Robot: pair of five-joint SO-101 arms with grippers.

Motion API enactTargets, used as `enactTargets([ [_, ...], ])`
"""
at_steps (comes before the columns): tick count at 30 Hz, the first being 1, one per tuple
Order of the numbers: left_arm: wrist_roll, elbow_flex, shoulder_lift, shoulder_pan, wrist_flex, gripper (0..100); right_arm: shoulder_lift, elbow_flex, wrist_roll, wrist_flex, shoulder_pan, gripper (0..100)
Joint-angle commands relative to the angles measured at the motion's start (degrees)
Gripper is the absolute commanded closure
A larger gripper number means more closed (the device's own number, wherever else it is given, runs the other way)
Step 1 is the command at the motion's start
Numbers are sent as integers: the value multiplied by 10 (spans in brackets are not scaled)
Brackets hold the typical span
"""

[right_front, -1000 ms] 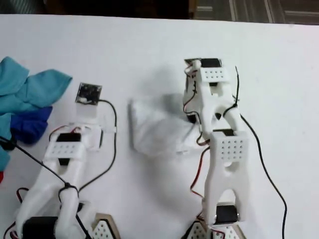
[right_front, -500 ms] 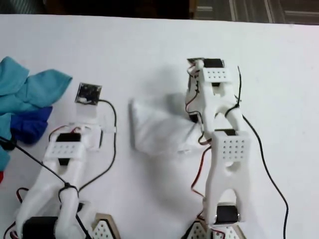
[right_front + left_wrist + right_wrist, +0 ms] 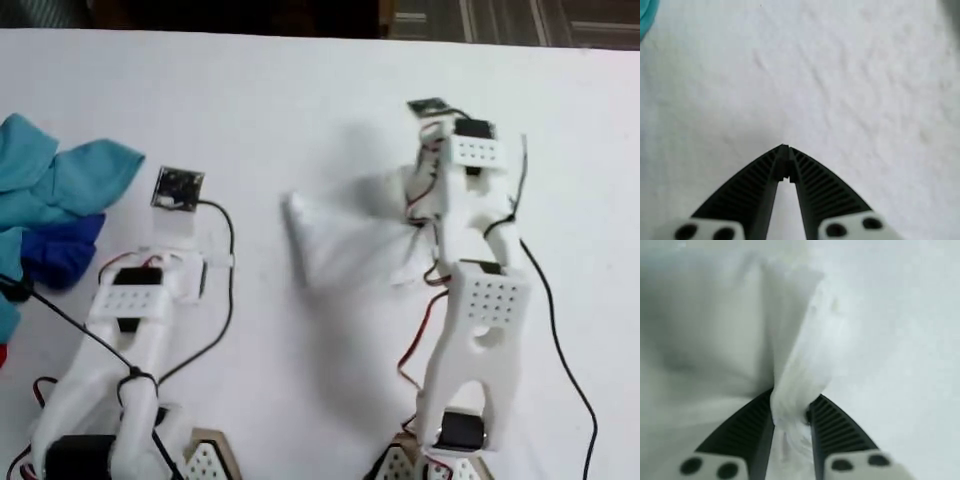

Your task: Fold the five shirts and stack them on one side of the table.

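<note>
A white shirt (image 3: pixel 345 245) lies bunched in the middle of the white table, pulled into a fan shape toward the right arm. My right gripper (image 3: pixel 790 412) is shut on a fold of this white shirt (image 3: pixel 795 370), which rises between its black fingers. In the high view the right arm stands over the shirt's right end (image 3: pixel 420 245). My left gripper (image 3: pixel 784 162) is shut with nothing in it, hanging over bare table; its arm (image 3: pixel 130 300) stands at the left front. A teal shirt (image 3: pixel 60 175) and a dark blue shirt (image 3: pixel 60 250) lie heaped at the left edge.
The table (image 3: pixel 250 90) is covered in white cloth. Black and red cables (image 3: pixel 225 290) trail from both arms across the front. A sliver of red cloth (image 3: pixel 3 355) shows at the left edge. The table's far edge runs along the top.
The right arm has moved right and a little farther back, dragging the white shirt with it and stretching it. The left arm has not moved.
</note>
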Motion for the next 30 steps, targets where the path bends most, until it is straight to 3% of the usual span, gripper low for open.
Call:
enactTargets([
  [1,0,-1,-16,-4,-10,975,-4,-19,28,-49,50,979],
  [7,-2,-1,-16,-4,-10,975,-1,-113,37,-95,107,979],
  [21,-4,-1,-16,-4,-5,975,40,-156,164,-253,220,979],
  [30,-4,-1,-16,-4,-5,975,154,-308,171,-247,254,979],
])
